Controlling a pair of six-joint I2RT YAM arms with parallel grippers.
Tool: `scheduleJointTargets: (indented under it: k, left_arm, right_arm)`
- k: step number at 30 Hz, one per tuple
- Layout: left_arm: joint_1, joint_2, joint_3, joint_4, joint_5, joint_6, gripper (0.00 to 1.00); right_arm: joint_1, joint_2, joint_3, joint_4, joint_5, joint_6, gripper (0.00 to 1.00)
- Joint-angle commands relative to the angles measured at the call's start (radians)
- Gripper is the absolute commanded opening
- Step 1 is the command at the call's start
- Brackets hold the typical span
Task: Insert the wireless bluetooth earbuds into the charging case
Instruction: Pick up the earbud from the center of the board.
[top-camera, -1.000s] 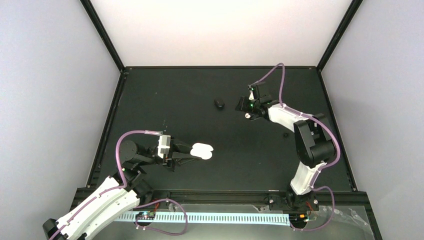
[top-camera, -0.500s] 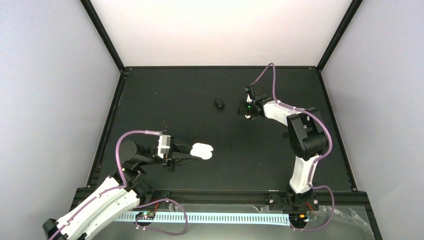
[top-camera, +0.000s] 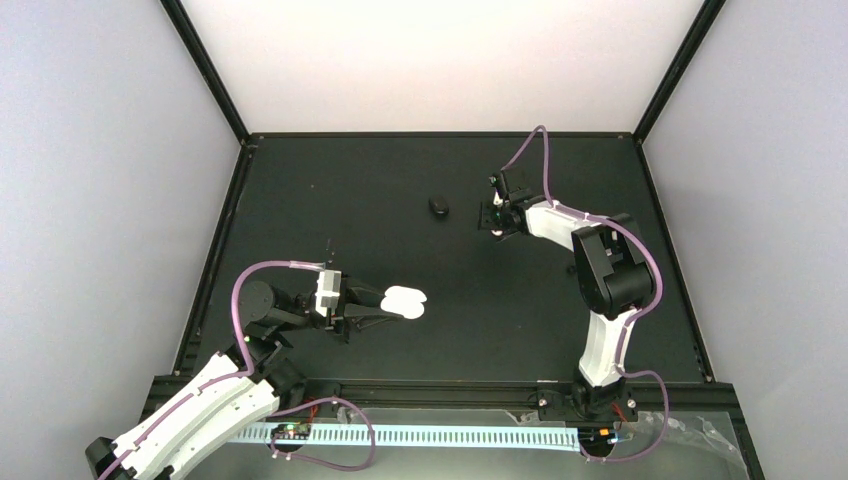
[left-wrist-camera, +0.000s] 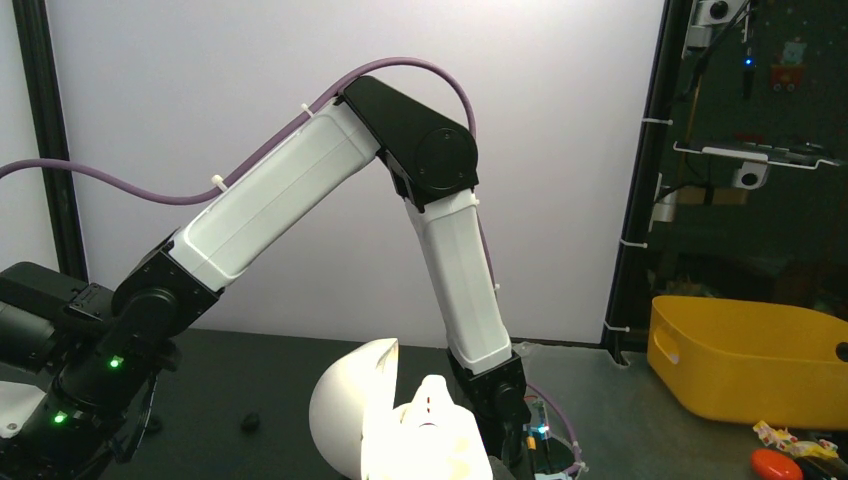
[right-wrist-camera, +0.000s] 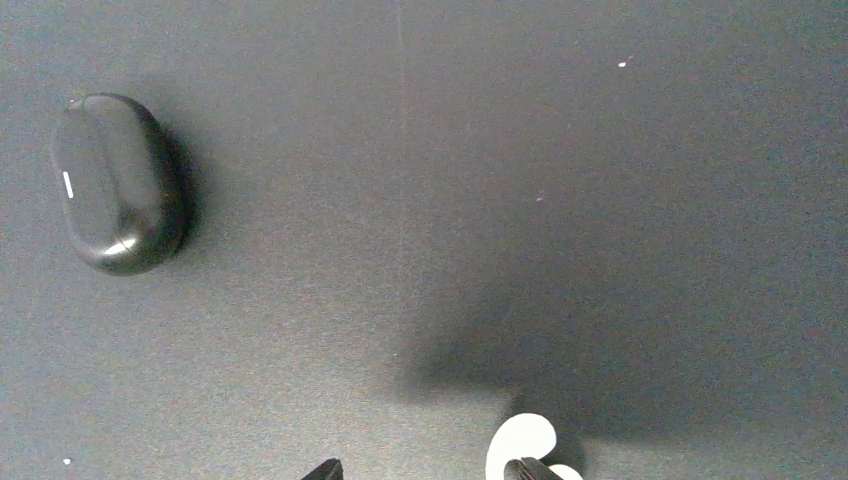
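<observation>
Between the left jaws the open case (left-wrist-camera: 395, 425) was held; the right jaws were spread wide, an earbud (right-wrist-camera: 522, 445) seen just beside one tip.

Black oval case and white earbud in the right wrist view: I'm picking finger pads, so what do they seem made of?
The black oval case looks like hard plastic with a semi-gloss finish: soft highlights run along its rounded edge, and it carries a small white mark. The white earbud looks like glossy moulded plastic, smooth and bright, though only part of it shows.

black case (right-wrist-camera: 118, 183) left, earbud (right-wrist-camera: 520, 440) seemingly right
</observation>
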Motion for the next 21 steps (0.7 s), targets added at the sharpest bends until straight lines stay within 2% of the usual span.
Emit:
scheduleJointTargets:
  k: [1, 21]
  left_arm:
    - [-0.005, -0.009, 0.006, 0.008, 0.000, 0.000, 0.01]
    - [-0.004, -0.008, 0.006, 0.009, -0.001, -0.003, 0.01]
  right_arm:
    - [-0.004, 0.009, 0.018, -0.025, 0.069, -0.025, 0.44]
    - [-0.005, 0.001, 0.015, -0.036, 0.170, -0.048, 0.29]
